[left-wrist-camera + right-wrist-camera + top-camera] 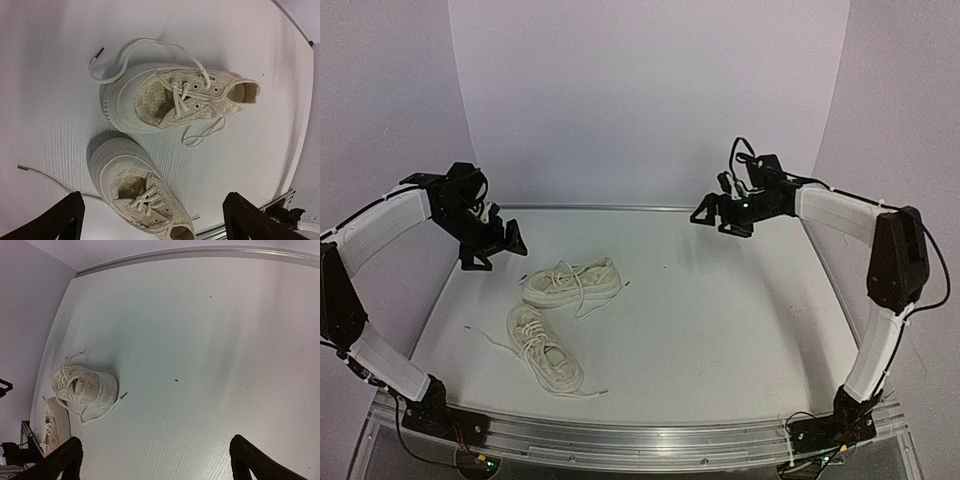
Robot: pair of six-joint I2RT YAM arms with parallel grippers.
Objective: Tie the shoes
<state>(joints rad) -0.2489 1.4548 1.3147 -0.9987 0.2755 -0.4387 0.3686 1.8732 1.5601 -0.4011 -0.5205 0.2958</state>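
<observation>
Two cream-white canvas sneakers lie left of centre on the table. The far shoe (572, 282) stands on its sole; the near shoe (544, 347) stands on its sole, angled toward the front. Thin white laces trail loose around both. The left wrist view shows the far shoe (180, 97) and the near shoe (140, 192) below my open fingers. The right wrist view shows the far shoe (85, 386) and part of the near shoe (52, 422) at far left. My left gripper (510, 243) hovers open, above and behind the shoes. My right gripper (705, 215) hovers open, far right of them.
The white table (720, 320) has a raised metal rail along the back (620, 208) and a metal front edge (640, 440). White walls enclose the back and sides. The arm bases stand at the front corners.
</observation>
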